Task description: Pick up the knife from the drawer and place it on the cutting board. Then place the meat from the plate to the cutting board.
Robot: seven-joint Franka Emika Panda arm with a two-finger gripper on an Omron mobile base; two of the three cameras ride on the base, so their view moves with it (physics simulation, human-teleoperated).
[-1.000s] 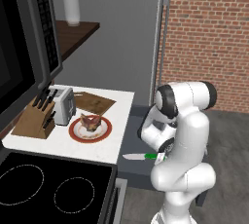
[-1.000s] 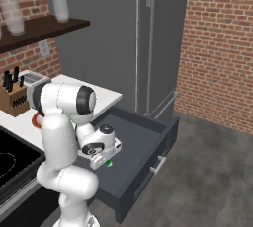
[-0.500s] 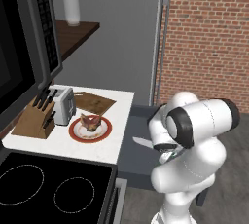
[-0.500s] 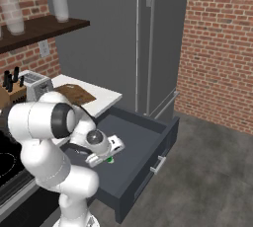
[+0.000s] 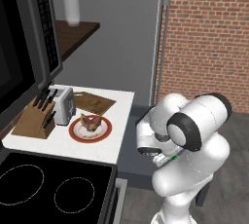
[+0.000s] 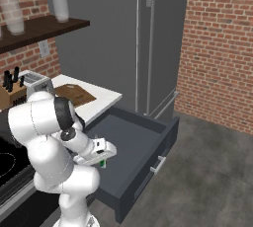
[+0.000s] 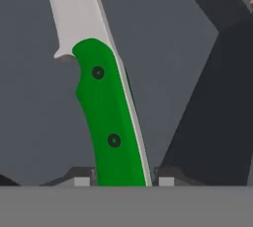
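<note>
Gripper (image 7: 121, 179), hand view: my two fingertips stand narrow on either side of the green handle of the knife (image 7: 111, 122), clamped on its butt end, with the pale blade running up and away from the hand. Beneath the knife lies the dark grey floor of the drawer (image 7: 44, 122); whether the blade is touching that floor or just clear of it I cannot tell.

Right base view: the drawer (image 6: 163, 144) is pulled out, and the hand (image 6: 99, 153) hangs over its near left part with a spot of green at the fingers.

Left base view: the cutting board (image 5: 92, 102) lies on the white counter (image 5: 124, 121) beside the toaster (image 5: 63, 105), and the meat (image 5: 90, 122) sits on the plate (image 5: 78, 134) just in front of it (the knife block (image 5: 35, 116) is further left).

Step in hand, as I judge it: carry the knife out. I would lift straight up until the blade clears the drawer wall before swinging left, since the grip is far back on the handle and the blade may sag or twist. Approach the board high, passing over the plate.
</note>
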